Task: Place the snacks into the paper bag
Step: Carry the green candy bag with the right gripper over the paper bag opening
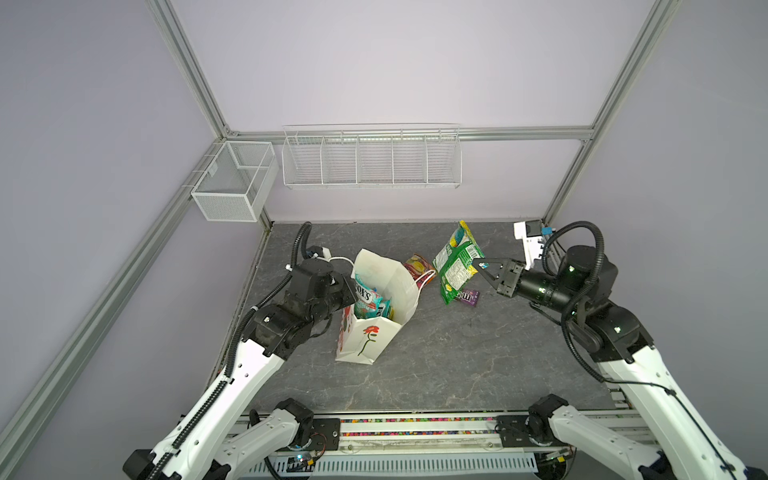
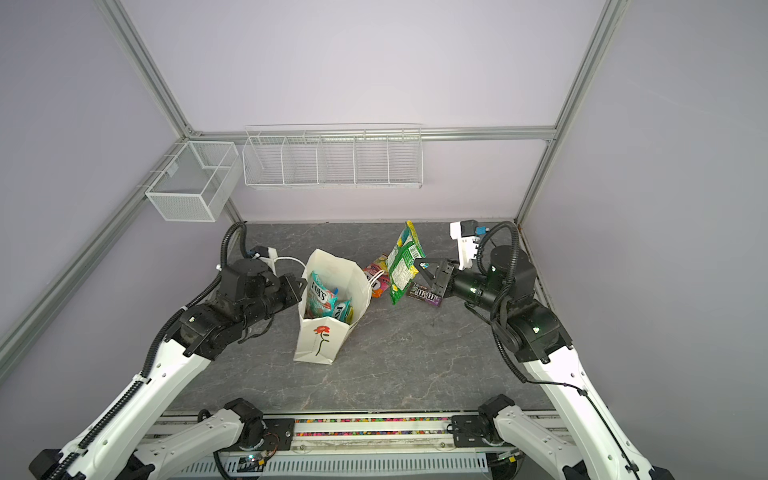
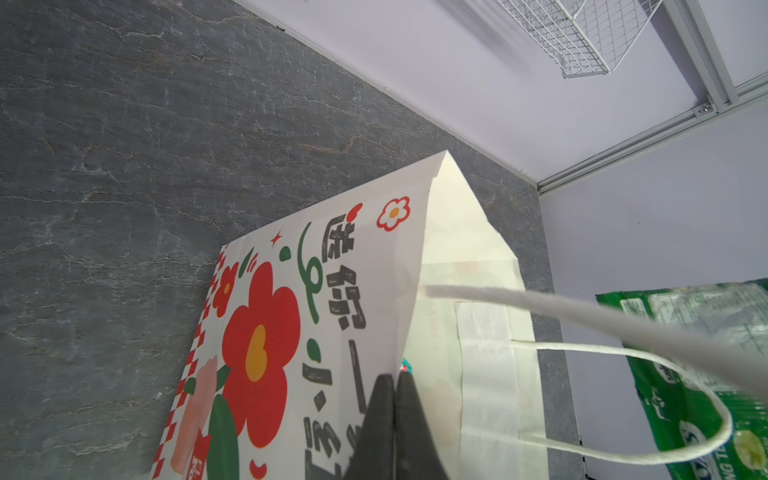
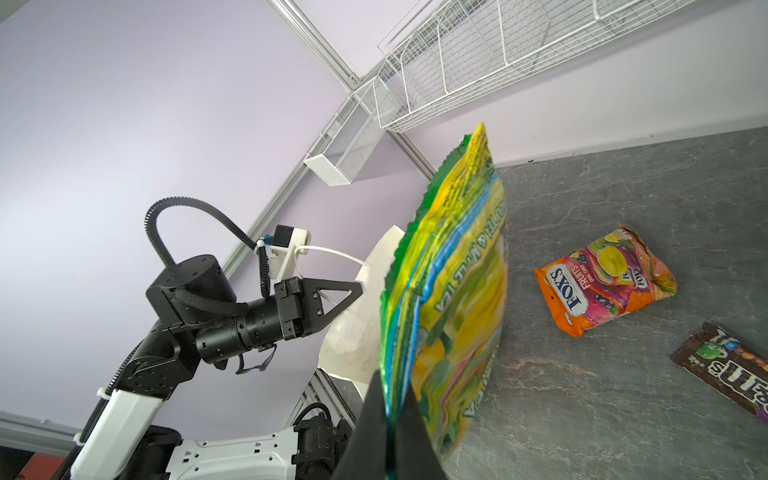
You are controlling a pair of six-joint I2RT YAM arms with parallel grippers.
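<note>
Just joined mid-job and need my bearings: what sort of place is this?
Probably a lab robot cell, not a home or shop: an enclosing aluminium frame, a hanging wire basket and a stone-look tabletop.

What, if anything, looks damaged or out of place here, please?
The orange FOX'S packet lying on the table beside the paper bag looks crumpled, its top edge ragged. Nothing appears spilled.

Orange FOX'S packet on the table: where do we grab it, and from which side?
Pinch the crimped end seam of the orange FOX'S packet, probably from the right arm's side. It lies flat on the table, so only a thin edge offers a bite, and the paper bag with its cord handle crowds its other side in both top views.
</note>
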